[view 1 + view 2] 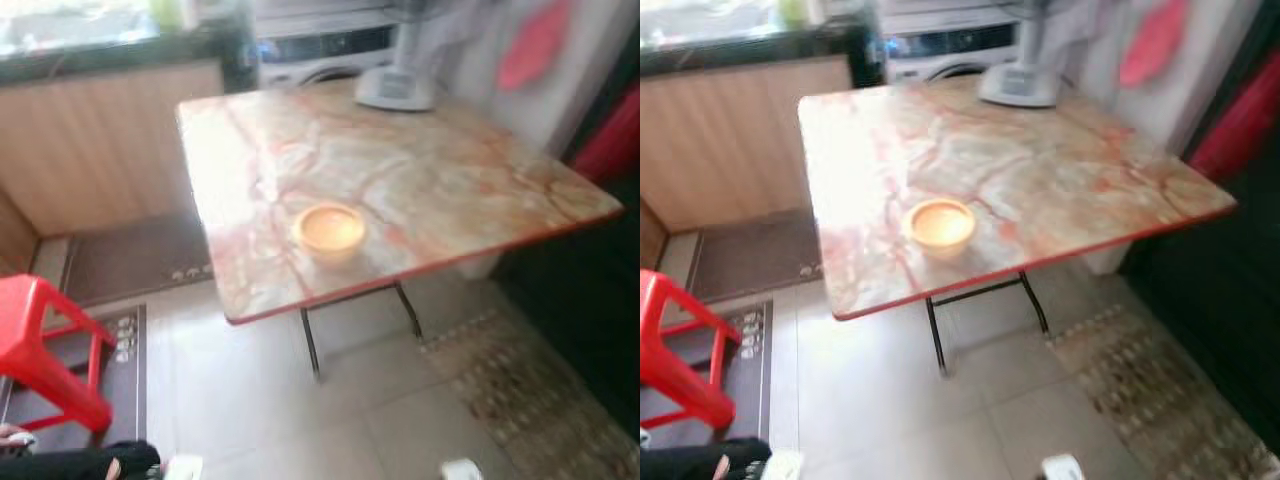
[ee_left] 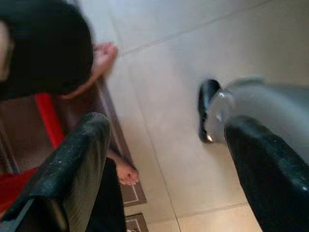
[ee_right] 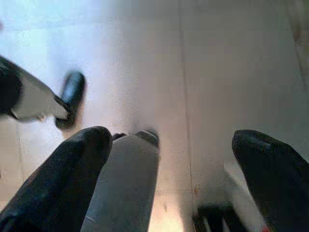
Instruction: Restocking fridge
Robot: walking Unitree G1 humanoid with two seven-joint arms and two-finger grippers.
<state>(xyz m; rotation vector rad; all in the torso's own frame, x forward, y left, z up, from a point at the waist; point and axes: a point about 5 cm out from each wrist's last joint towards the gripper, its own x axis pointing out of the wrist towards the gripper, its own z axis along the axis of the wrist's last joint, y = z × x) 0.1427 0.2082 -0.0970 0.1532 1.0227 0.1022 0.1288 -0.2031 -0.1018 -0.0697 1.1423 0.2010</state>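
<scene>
A square marble-patterned folding table (image 1: 420, 180) stands ahead, its top mostly bare. A small orange bowl (image 1: 329, 229) sits near the front edge, and a white fan base (image 1: 397, 88) at the far edge. A red plastic stool (image 1: 45, 350) and a person's bare feet (image 2: 126, 171) crowd the tiled floor (image 1: 300, 420) to the left.

A marble-patterned folding desk (image 1: 420, 170) with thin black legs stands on a pale tiled floor (image 1: 290, 400). A red plastic stool (image 1: 45, 350) sits near dark mats (image 1: 135, 255). Wooden cabinets (image 1: 100, 140) and a washing machine (image 1: 320, 60) line the back.
</scene>
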